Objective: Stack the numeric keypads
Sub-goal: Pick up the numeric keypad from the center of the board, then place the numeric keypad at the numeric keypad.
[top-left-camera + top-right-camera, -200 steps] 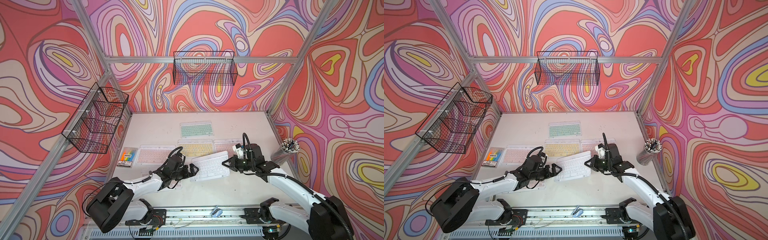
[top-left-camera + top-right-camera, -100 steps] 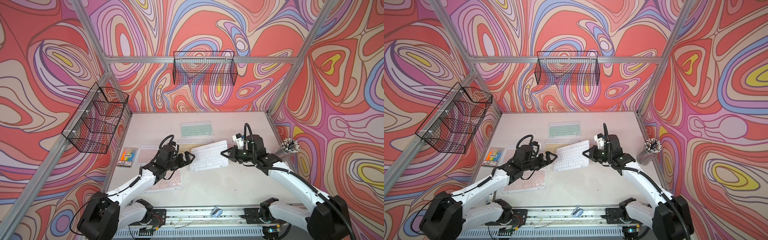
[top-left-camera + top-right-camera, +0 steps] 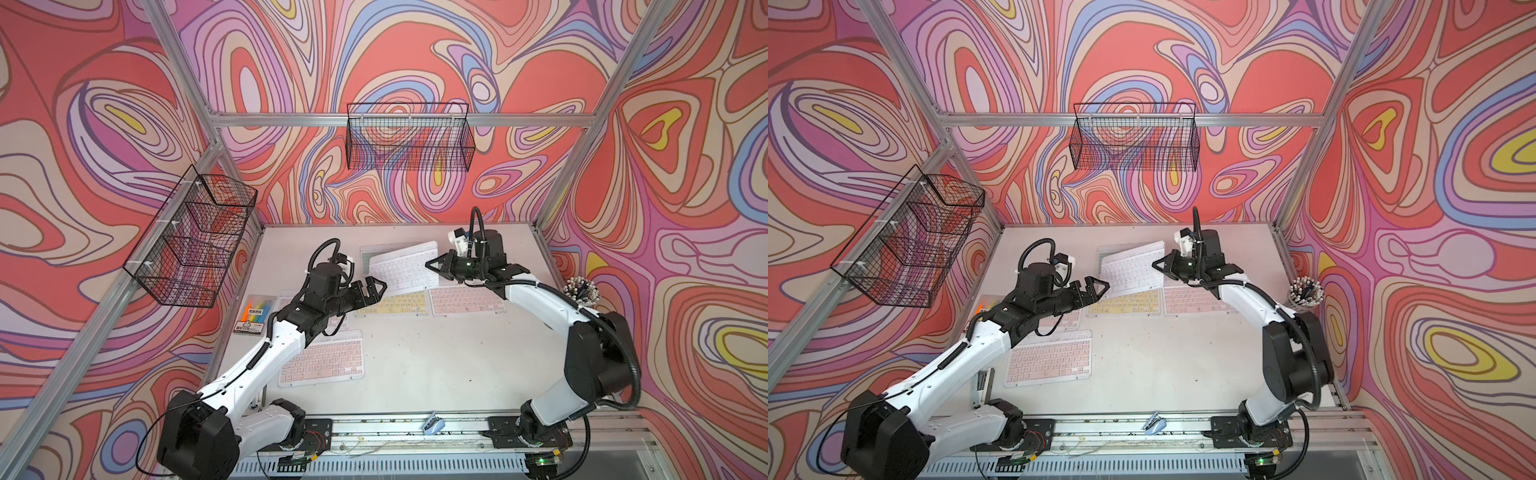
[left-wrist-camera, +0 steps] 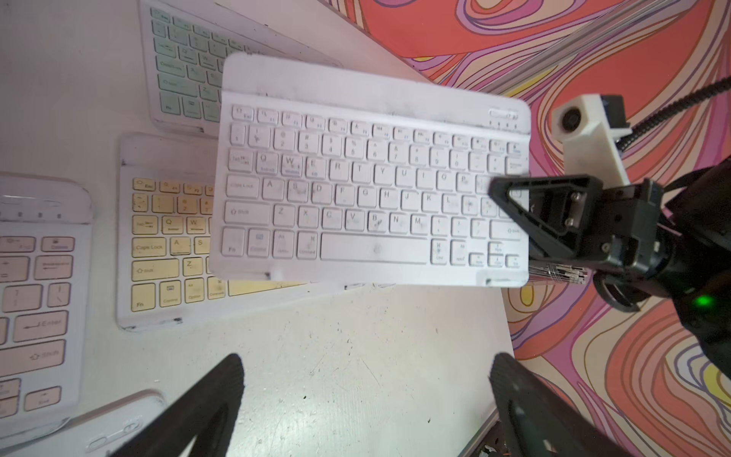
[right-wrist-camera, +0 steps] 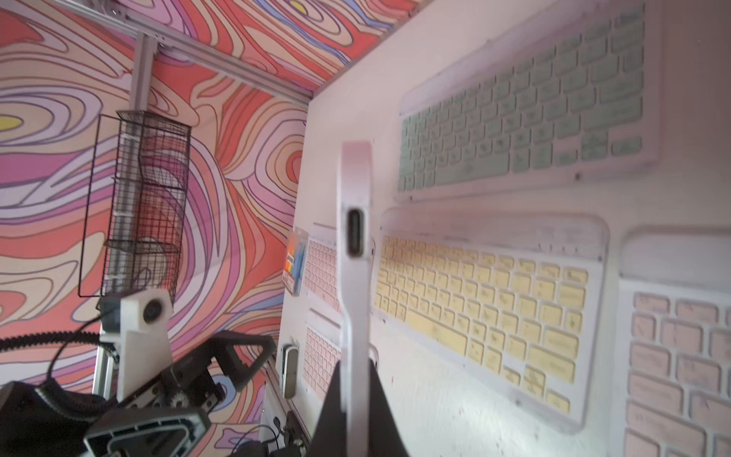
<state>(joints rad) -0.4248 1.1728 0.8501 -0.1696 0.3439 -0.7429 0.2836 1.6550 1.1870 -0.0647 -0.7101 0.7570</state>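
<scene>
My right gripper (image 3: 432,266) is shut on the right short edge of the white keypad (image 3: 405,268), which hangs tilted in the air. It covers part of the mint-green keypad (image 3: 365,253) and the far edge of the yellow keypad (image 3: 399,305). In the right wrist view the white keypad (image 5: 356,237) runs edge-on between my right gripper's (image 5: 356,376) fingers. My left gripper (image 3: 376,286) is open, just off the white keypad's left end, touching nothing. In its own view the left gripper (image 4: 368,368) frames bare table. Pink keypads lie at the right (image 3: 467,301), the front (image 3: 322,361) and under the left arm (image 3: 286,301).
A packet of highlighters (image 3: 254,313) lies at the table's left edge. A cup of pens (image 3: 582,291) stands at the right edge. Wire baskets hang on the back wall (image 3: 409,137) and the left wall (image 3: 195,237). A small blue clip (image 3: 432,424) sits on the front rail.
The right gripper has lifted the white keypad and carried it from the table's middle toward the back, over the mint-green one. The open left gripper has followed toward the back.
</scene>
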